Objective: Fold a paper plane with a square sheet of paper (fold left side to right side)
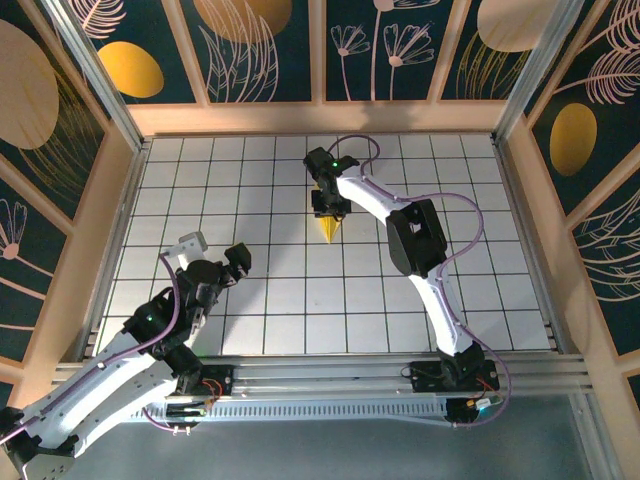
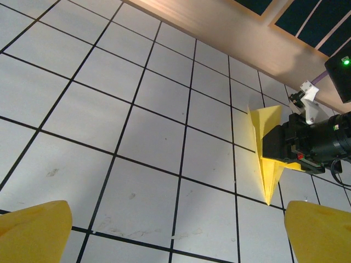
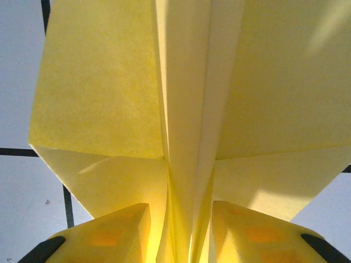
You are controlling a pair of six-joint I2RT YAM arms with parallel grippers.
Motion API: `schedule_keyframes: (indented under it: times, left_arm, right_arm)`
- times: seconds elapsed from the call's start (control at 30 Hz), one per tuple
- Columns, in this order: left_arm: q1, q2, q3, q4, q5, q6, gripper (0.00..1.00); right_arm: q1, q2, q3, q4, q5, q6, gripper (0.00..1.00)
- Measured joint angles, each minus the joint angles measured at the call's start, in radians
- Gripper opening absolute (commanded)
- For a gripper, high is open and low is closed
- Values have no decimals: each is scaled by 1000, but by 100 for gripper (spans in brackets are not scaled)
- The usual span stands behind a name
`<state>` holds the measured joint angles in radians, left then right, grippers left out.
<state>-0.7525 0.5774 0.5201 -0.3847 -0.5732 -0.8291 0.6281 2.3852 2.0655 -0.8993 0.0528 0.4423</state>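
The right gripper (image 1: 328, 204) is stretched out over the far middle of the white gridded table (image 1: 300, 300). Its jaws are closed on the paper plane (image 1: 328, 230). From its wrist camera, the two yellow fingertips (image 3: 118, 233) pinch the raised centre fold between them, and the wings spread out flat to either side above the tiles. The plane is a narrow yellow dart whose pointed nose aims back toward the near edge, where the arms are bolted. Seen from the left wrist, the nose reaches down to the tiles, while the wider tail end sticks out past the dark body of the right gripper. The left gripper (image 1: 215, 256) hangs over the near left part of the table, well apart from the plane, with its jaws spread wide.
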Motion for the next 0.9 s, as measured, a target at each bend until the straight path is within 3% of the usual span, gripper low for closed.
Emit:
schedule_keyframes:
  times: [0.47,0.9]
  left_arm:
    - [0,2,0,0,11,6,99]
    - [0,71,32,46,13,38,99]
  right_arm:
    - [2,-2,0,-19,4,0,39]
    - [10,-87,-19,-17,6,1,60]
